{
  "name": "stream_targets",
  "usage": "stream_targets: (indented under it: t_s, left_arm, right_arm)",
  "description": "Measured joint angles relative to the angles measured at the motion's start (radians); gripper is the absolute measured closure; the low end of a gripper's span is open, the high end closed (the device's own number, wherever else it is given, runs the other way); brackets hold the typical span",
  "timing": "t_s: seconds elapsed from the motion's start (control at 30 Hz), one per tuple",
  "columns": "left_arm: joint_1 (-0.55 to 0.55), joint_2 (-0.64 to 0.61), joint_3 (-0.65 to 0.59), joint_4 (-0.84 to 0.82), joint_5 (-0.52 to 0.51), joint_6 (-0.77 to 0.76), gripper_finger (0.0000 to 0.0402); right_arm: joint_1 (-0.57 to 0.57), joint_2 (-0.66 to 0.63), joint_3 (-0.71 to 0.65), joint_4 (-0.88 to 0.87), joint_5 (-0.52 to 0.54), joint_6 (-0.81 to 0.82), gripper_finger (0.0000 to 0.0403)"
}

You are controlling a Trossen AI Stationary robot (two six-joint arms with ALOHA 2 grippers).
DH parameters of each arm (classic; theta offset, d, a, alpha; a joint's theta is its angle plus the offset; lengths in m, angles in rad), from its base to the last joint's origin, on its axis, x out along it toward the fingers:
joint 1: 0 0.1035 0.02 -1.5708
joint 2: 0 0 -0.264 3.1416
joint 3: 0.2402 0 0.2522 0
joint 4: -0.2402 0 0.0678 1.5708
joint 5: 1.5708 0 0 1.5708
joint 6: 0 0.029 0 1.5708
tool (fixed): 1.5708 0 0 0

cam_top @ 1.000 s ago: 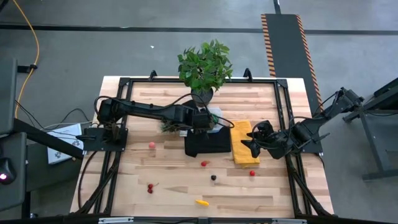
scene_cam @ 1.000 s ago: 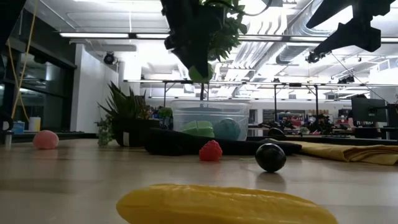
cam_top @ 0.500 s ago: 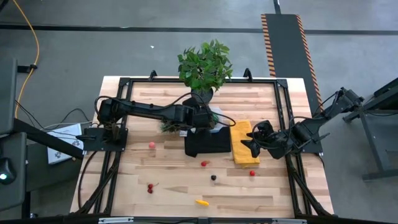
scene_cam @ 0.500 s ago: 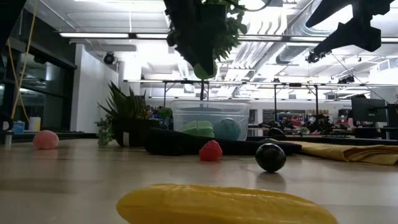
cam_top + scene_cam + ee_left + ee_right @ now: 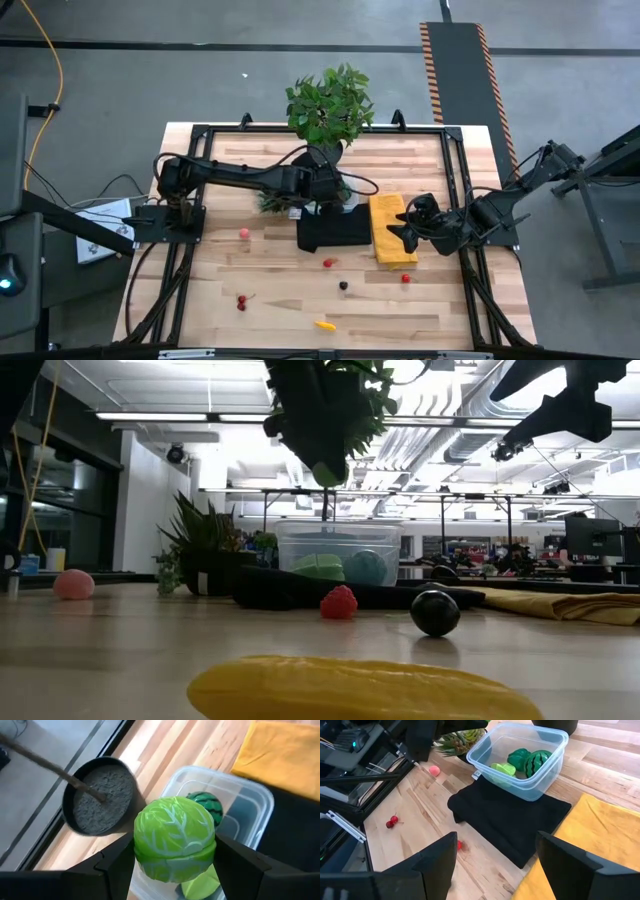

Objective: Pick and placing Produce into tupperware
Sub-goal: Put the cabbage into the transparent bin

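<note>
My left gripper (image 5: 175, 857) is shut on a light green toy cabbage (image 5: 174, 837) and hangs over the clear tupperware (image 5: 252, 802). The tupperware stands just behind a black folded cloth (image 5: 335, 230). Inside it lie a striped dark green ball (image 5: 206, 804) and a light green piece (image 5: 200, 882). More produce lies on the table: a pink ball (image 5: 243, 233), red berries (image 5: 328, 263), a dark ball (image 5: 343, 285), cherries (image 5: 241, 301) and a yellow piece (image 5: 324, 324). My right gripper (image 5: 495, 865) waits open above the yellow cloth (image 5: 392, 230). My left gripper pinches the cabbage by two opposite sides (image 5: 137, 845) between its two fingers (image 5: 117, 867). The fingers come slanting down from the table's left side. The cabbage is lifted clear, well above the tupperware's open top (image 5: 328, 470).
A big leafy potted plant (image 5: 330, 105) stands at the far edge just behind the tupperware, its pot (image 5: 100, 795) close to my left gripper. A small spiky plant (image 5: 272, 203) sits left of the black cloth. A black frame (image 5: 200, 135) runs round the table.
My left gripper has rolled a little about its own axis above the tupperware, turning the cabbage with it. It has kept its hold and its place.
</note>
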Motion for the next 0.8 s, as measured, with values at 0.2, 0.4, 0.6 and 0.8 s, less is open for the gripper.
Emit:
stream_targets:
  t_s: [0.2,0.4,0.6,0.8]
  left_arm:
    - [-0.001,0.026,0.001,0.016,-0.008,-0.057,0.0174]
    - [0.000,0.055,-0.002,0.000,-0.011,-0.100,0.0173]
    - [0.000,0.084,0.000,0.036,-0.021,-0.117,0.0175]
    - [0.000,0.109,0.001,0.050,-0.049,-0.127,0.0173]
  right_arm:
    - [0.000,0.000,0.000,0.002,0.006,-0.001,0.0142]
    - [0.000,0.000,0.000,0.005,0.006,0.001,0.0142]
    - [0.000,0.000,0.000,0.008,0.007,0.000,0.0142]
    - [0.000,0.000,0.000,0.008,0.023,0.001,0.0142]
